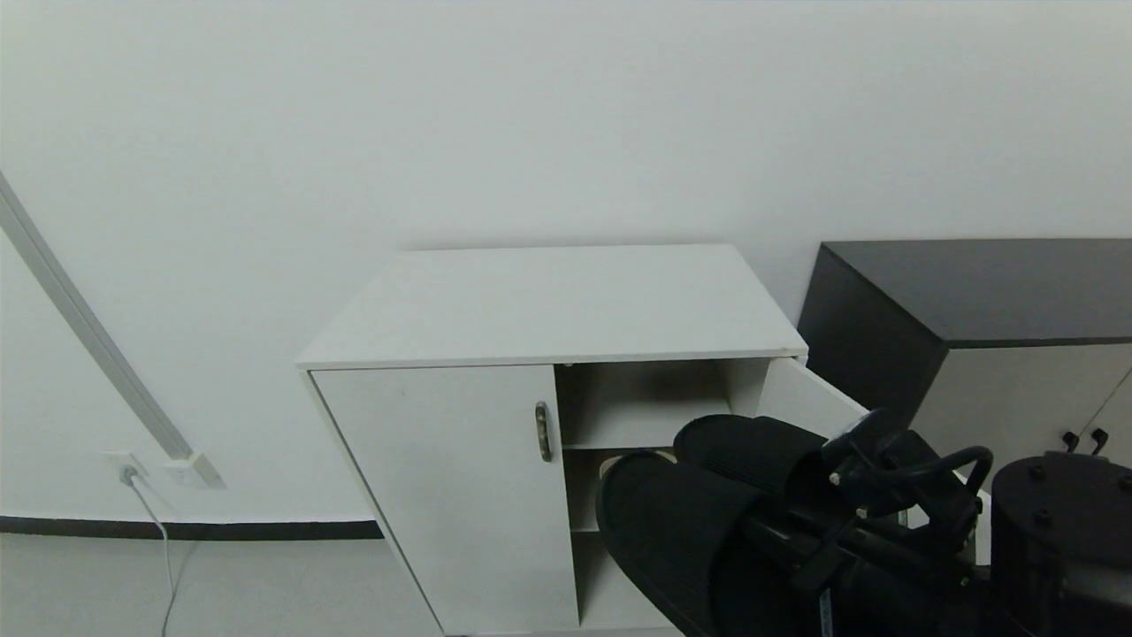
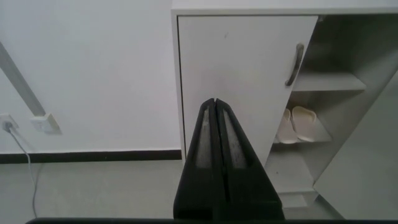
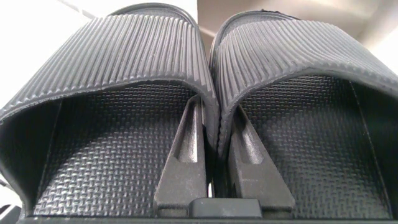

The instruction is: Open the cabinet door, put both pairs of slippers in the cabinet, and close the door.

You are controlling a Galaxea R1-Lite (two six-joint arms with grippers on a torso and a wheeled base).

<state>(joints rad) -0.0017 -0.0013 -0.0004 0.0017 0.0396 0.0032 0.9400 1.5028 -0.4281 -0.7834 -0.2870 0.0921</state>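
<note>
Your right tool (image 3: 216, 113) is clamped on the black slippers (image 1: 690, 522). One finger sits inside each slipper, and the two inner side walls are pinched together between them. The pair is held side by side in the air at the near right of the scene, in front of the open right half of the cabinet (image 1: 557, 301), with the toes pointing toward the opening. You can see the black slippers are still outside the cabinet, not resting on any shelf. The right door (image 1: 809, 398) is swung open toward you, just behind the held pair. The left door (image 1: 442, 478) is closed, its small metal handle (image 1: 543, 431) upright along its right edge. Inside, the pale slippers (image 2: 301, 123) lie side by side on the middle shelf (image 2: 326, 134), just behind the closed door's edge. Your left tool (image 2: 214, 102) has its fingers pressed flat together with nothing between them. It is apart from the cabinet and points at the closed left door. To the right of the cabinet stands a dark cabinet (image 1: 973, 292) against the same wall. Far left, a wall socket (image 1: 124, 464) has a cable (image 1: 164, 540) hanging down to the floor.
</note>
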